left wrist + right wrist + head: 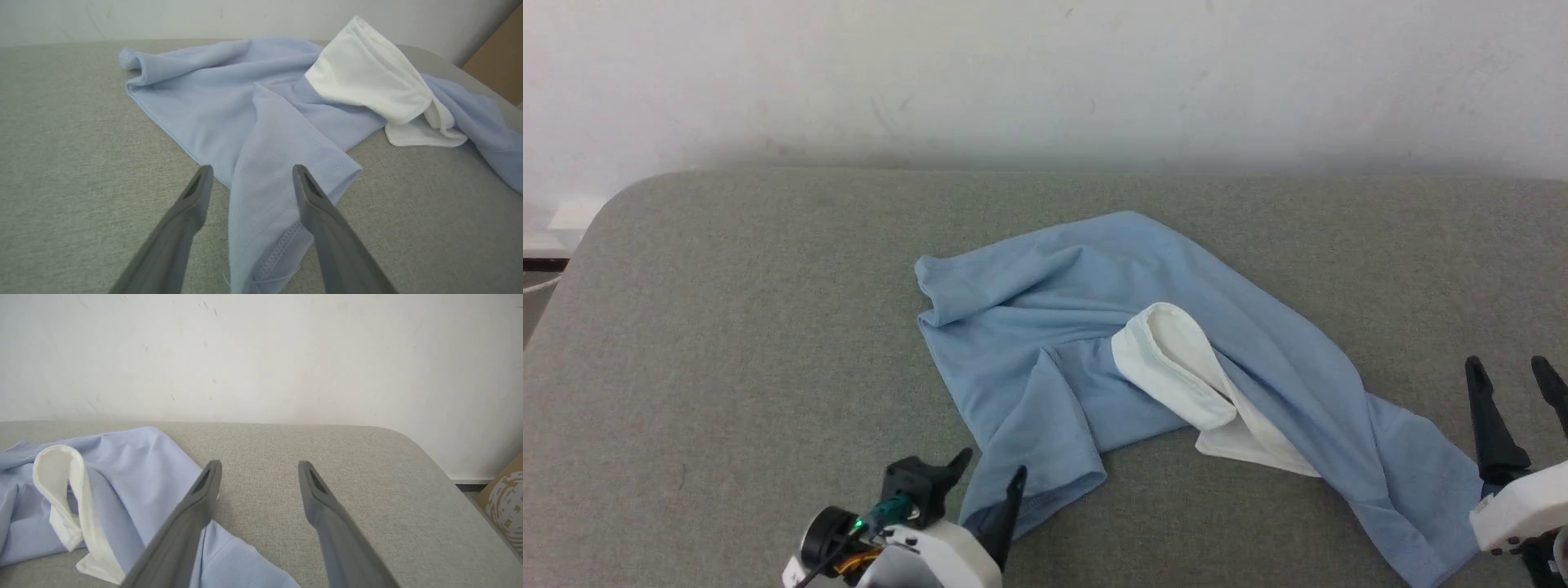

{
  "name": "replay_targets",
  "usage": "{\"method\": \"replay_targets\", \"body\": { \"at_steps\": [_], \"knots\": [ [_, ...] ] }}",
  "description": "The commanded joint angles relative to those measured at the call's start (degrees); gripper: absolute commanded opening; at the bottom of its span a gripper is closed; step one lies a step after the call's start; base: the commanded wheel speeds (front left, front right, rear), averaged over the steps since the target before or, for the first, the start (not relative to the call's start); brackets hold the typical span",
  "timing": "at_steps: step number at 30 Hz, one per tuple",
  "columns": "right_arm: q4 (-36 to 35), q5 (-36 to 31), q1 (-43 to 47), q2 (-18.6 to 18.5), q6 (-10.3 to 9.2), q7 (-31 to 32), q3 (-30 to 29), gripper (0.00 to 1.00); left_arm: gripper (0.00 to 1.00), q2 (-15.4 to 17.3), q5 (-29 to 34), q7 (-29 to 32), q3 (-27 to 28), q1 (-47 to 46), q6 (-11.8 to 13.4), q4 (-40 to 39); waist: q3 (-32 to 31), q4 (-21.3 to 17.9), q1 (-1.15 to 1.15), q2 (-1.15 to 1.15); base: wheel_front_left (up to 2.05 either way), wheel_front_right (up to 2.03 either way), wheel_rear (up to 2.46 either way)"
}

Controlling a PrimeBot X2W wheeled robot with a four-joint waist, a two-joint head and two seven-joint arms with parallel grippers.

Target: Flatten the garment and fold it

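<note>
The garment [1094, 327] is a light blue polo shirt lying crumpled on the grey padded table [727, 327], its white collar [1176, 367] turned up in the middle. My left gripper [990, 474] is open at the lower left, its fingers astride a sleeve hem [261, 212] without closing on it. At the lower right my right gripper [1511, 371] stands open just beyond the shirt's right end [229, 559], nothing between its fingers. The collar [61, 490] stands up at the left of the right wrist view.
A white wall [1045, 73] runs behind the table's far edge. The table's rounded corners show at the far left [629, 192] and far right [408, 437]. A cardboard box [504, 498] stands beyond the right edge. Bare cloth surface lies left and right of the shirt.
</note>
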Motion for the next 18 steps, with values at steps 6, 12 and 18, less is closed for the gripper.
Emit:
{"method": "replay_targets", "body": {
  "at_steps": [6,12,18],
  "knots": [
    [-2.6,-4.7,-0.2,6.8,-0.10,0.7,-4.1,1.00,1.00,5.2,1.4,12.8,-9.4,-4.3,-0.4,-2.7,3.0,-0.4,0.00,0.00,0.00,0.00,0.00],
    [-1.8,-6.1,-0.6,9.0,-0.10,0.9,-4.5,1.00,1.00,7.4,2.9,16.1,-13.4,-7.1,-0.5,-2.0,5.1,-1.4,0.00,0.00,0.00,0.00,0.00],
    [-0.1,-6.9,-1.4,9.7,-0.10,0.7,-5.4,1.00,0.49,8.7,0.6,17.0,-18.3,-9.5,-0.5,0.9,6.5,-1.6,0.00,0.00,0.00,0.00,0.00]
  ]
}}
